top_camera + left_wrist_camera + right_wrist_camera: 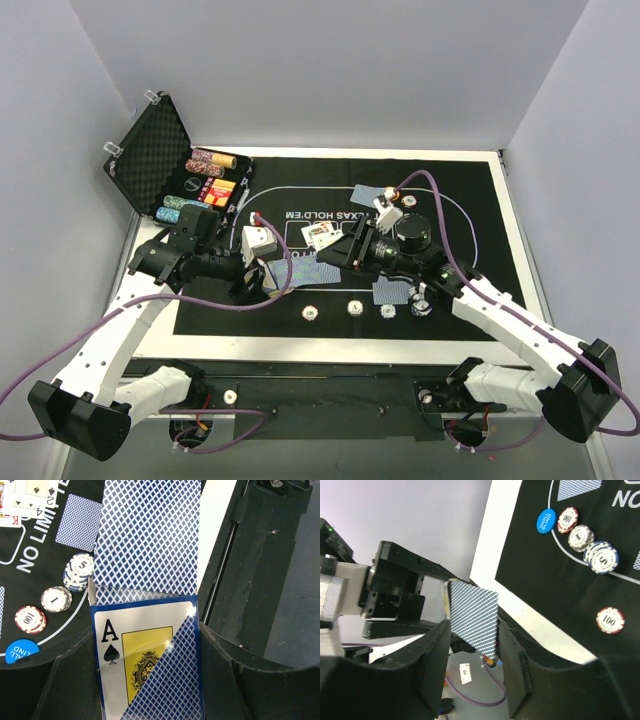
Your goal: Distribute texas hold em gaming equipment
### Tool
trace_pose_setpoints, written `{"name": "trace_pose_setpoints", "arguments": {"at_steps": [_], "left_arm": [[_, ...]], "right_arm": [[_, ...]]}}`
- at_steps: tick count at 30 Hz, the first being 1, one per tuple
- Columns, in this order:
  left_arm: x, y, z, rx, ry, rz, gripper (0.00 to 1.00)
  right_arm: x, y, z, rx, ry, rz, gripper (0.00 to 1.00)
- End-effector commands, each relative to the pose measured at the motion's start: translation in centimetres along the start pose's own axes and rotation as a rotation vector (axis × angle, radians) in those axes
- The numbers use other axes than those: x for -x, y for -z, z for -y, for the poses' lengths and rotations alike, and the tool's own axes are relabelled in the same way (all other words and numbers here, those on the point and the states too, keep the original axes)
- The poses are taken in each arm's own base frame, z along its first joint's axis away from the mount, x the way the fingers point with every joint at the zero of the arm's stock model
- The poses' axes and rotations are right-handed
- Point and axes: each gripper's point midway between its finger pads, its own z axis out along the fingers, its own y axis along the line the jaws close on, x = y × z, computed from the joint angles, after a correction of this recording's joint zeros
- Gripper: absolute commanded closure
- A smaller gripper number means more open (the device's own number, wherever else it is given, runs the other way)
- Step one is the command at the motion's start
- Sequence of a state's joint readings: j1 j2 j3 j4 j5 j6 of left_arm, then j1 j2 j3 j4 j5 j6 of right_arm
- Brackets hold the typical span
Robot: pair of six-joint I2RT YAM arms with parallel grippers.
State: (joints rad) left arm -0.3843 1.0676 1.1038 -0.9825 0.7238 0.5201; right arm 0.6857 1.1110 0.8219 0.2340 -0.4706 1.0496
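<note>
Several chips point(354, 307) and cards point(320, 235) out; more in far-left case point(150, 150). Left gripper point(147, 675) clamps deck point(145, 645); right gripper point(474, 645) straddles card point(472, 612), grip unclear.

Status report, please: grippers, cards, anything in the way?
Left gripper shut on the card box. Right gripper around a blue-backed card that sticks out of the box, grip unclear. Poker chips lie aside on the mat, not in the way.
</note>
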Motion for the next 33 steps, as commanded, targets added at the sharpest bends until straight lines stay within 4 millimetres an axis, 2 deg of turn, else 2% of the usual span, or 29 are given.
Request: {"name": "trace_pose_setpoints", "arguments": {"at_steps": [1,2,4,6,10,13,17,18,22,27,33], "left_arm": [[3.2,1.0,0.7,-0.014,-0.062,0.11,1.0],[3.2,1.0,0.7,-0.014,-0.066,0.113,1.0],[3.2,1.0,0.7,-0.013,-0.066,0.115,1.0],[3.2,1.0,0.7,-0.014,-0.063,0.115,1.0],[3.5,1.0,0.7,-0.013,-0.067,0.122,1.0],[3.7,1.2,0.7,-0.009,-0.069,0.125,1.0],[3.5,1.1,0.6,-0.006,-0.068,0.122,1.0],[3.5,1.2,0.5,-0.004,-0.067,0.122,1.0],[3.5,1.2,0.5,-0.003,-0.066,0.12,1.0],[3.4,1.0,0.6,-0.008,-0.062,0.124,1.0],[3.4,1.1,0.6,-0.005,-0.062,0.123,1.0]], "right_arm": [[-0.6,-0.3,0.6,-0.007,0.018,-0.024,0.52],[-0.6,-0.1,0.4,-0.001,0.021,-0.015,0.47],[-0.5,0.1,0.2,0.012,0.015,-0.003,0.41],[-0.4,0.0,-0.2,0.037,0.014,0.005,0.39],[-1.3,-1.1,-1.1,0.068,0.003,-0.038,0.41],[-3.0,-2.2,-2.0,0.091,0.009,-0.088,0.43],[-3.8,-3.2,-2.7,0.121,-0.015,-0.116,0.57],[-3.8,-3.2,-2.6,0.121,-0.025,-0.115,0.65],[-3.4,-2.2,-2.5,0.113,-0.017,-0.095,0.85],[-2.5,-0.4,-1.9,0.086,0.004,-0.066,0.92],[-2.3,0.2,-1.7,0.082,0.001,-0.064,0.95]]}}
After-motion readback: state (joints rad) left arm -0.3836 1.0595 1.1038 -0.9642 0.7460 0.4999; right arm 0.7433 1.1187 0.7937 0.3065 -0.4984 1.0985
